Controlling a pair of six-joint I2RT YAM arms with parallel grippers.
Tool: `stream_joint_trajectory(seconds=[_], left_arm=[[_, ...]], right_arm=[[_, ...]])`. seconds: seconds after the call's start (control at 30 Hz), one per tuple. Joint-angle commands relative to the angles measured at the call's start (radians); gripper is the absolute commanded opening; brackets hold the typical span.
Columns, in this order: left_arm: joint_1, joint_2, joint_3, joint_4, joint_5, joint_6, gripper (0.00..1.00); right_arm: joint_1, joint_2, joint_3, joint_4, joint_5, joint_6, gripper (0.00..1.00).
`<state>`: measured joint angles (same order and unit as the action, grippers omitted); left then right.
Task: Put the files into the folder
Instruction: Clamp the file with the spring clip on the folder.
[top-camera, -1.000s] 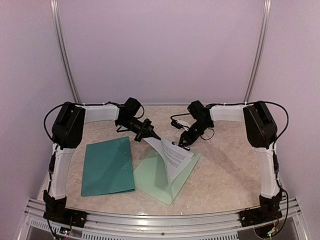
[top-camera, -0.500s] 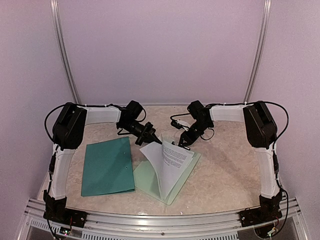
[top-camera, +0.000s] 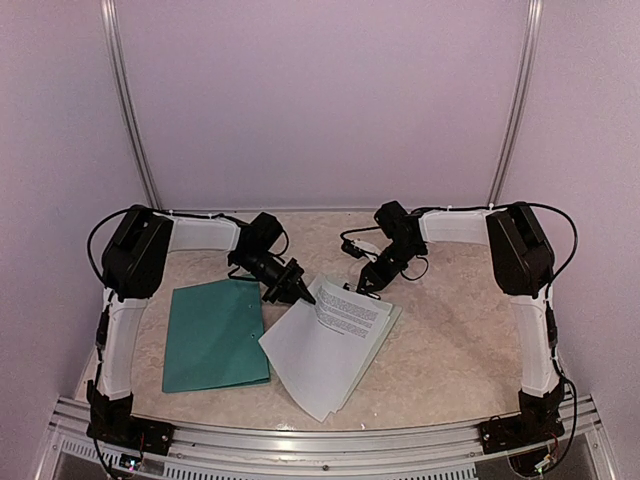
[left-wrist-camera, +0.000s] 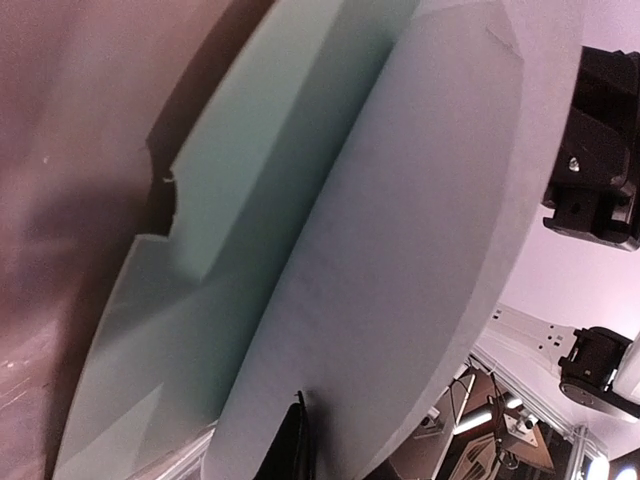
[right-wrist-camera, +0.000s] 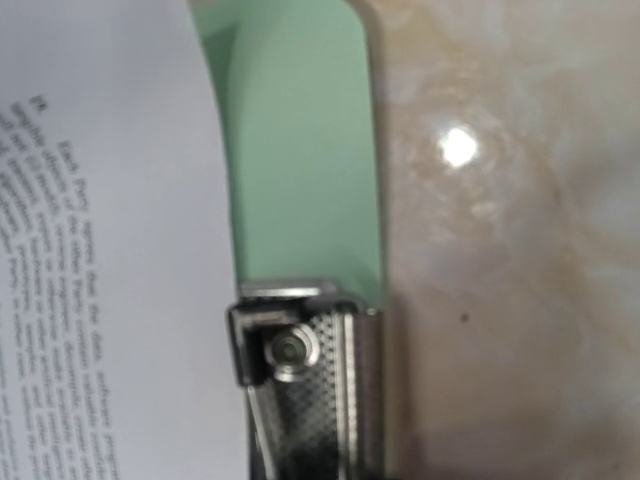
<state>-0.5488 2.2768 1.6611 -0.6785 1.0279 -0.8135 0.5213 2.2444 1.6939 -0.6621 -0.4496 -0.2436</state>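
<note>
The files (top-camera: 325, 350) are white printed sheets lying spread over a pale mint clipboard (top-camera: 394, 318) in mid-table. The dark teal folder (top-camera: 215, 333) lies shut and flat to their left. My left gripper (top-camera: 303, 293) is at the sheets' far left corner. In the left wrist view a sheet (left-wrist-camera: 400, 250) curves close across the camera. One dark finger (left-wrist-camera: 290, 452) lies against it; the other is hidden. My right gripper (top-camera: 366, 287) is down on the clipboard's metal clip (right-wrist-camera: 310, 380), beside the printed page (right-wrist-camera: 100, 250).
Both arms reach inward over the marbled tabletop (top-camera: 450, 330). The folder's near edge lies close to the table's front rail (top-camera: 330, 440). Pale walls close in the back and sides.
The lifted, curled sheet has come down flat over the clipboard. My left gripper has moved left and lower with its corner. The right arm has not moved.
</note>
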Motion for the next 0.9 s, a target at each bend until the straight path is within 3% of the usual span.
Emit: stream_joint_trajectory(seconds=[0.0, 0.1, 0.27, 0.6, 0.87], left_arm=[[0.0, -0.038, 0.024, -0.112, -0.09, 0.097, 0.12], [0.0, -0.032, 0.042, -0.161, -0.119, 0.12, 0.11], [-0.001, -0.028, 0.066, -0.245, -0.157, 0.176, 0.0], [0.018, -0.01, 0.118, -0.425, -0.182, 0.269, 0.0], [0.042, -0.07, 0.069, -0.338, -0.116, 0.171, 0.0]], right_arm=[[0.014, 0.02, 0.01, -0.044, 0.027, 0.002, 0.0], [0.015, 0.021, 0.016, -0.047, 0.03, 0.004, 0.0], [0.017, 0.022, 0.017, -0.048, 0.041, 0.008, 0.0], [0.026, -0.001, 0.0, -0.038, 0.083, 0.032, 0.0], [0.033, 0.001, 0.007, -0.039, 0.087, 0.036, 0.0]])
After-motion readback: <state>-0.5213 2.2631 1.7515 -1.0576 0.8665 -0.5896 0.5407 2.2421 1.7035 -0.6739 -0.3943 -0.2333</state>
